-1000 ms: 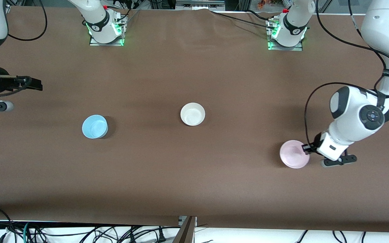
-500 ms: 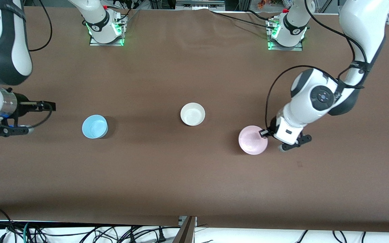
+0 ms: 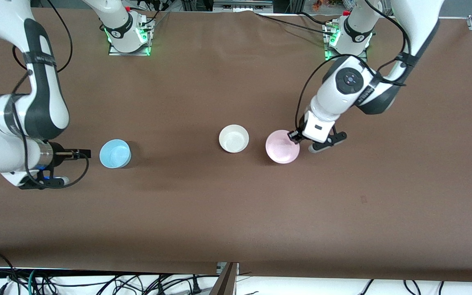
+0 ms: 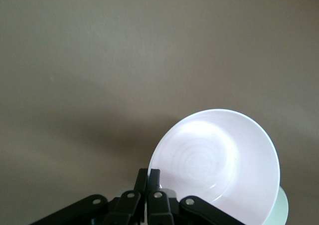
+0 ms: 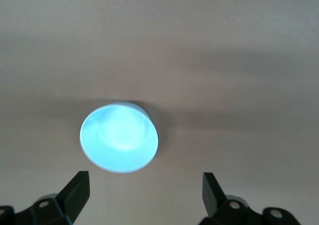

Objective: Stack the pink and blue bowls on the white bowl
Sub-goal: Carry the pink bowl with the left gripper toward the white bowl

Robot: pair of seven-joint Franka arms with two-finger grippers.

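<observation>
Left tool (image 3: 293,136) grips pink bowl (image 3: 282,146) (apparently airborne).

High front camera faces robots; wrist cameras look down, close.

Pale pink bowl (image 3: 282,152), sky-blue bowl (image 3: 115,153), off-white bowl (image 3: 233,138), brown table (image 3: 219,213)

Brown worktop and cable clutter

A flat brown matte worktop (image 3: 203,205) fills the view; tangled black cables (image 3: 96,282) lie along its edge nearest the front camera, beside a dark angled bracket (image 3: 225,278).
</observation>
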